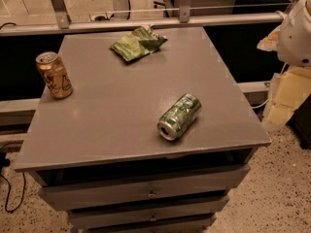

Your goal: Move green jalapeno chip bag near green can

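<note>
The green jalapeno chip bag (139,42) lies flat at the far side of the desk (112,115), well apart from the green can (179,116), which is tipped on its side near the front right. The bag looks light, crinkly and slick, so I'd pinch a raised fold from above. The gripper is in sight at the right edge, and its jaws stand open.

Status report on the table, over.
Open gripper in view; white arm part right edge. Far side: green jalapeno chip bag, apart from green can lying near front. Left: orange can, not between.
</note>
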Controlling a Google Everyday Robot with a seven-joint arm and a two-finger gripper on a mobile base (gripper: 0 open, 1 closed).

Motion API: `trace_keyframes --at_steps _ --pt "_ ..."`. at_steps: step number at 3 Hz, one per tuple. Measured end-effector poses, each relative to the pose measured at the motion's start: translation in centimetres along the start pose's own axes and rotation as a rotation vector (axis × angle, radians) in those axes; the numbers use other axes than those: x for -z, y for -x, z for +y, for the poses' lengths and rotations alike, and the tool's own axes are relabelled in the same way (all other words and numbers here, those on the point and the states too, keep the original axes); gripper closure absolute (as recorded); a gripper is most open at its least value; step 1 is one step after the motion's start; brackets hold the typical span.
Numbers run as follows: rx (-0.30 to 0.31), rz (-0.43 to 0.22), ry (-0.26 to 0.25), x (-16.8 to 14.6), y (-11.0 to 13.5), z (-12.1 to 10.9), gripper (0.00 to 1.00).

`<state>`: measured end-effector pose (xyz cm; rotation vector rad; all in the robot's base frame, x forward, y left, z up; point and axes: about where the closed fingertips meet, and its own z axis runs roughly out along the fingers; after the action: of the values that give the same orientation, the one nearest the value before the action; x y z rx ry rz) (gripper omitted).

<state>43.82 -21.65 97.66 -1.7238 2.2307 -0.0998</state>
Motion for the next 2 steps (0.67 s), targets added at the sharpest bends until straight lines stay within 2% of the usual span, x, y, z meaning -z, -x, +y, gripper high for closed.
trace_keyframes --at_steps 1,2 --pt "0.001 -0.003 -0.006 0.1 0.1 -0.1 0.0" --pt "-0.002 -0.045 -0.047 -1.1 1.1 -2.8 0.0"
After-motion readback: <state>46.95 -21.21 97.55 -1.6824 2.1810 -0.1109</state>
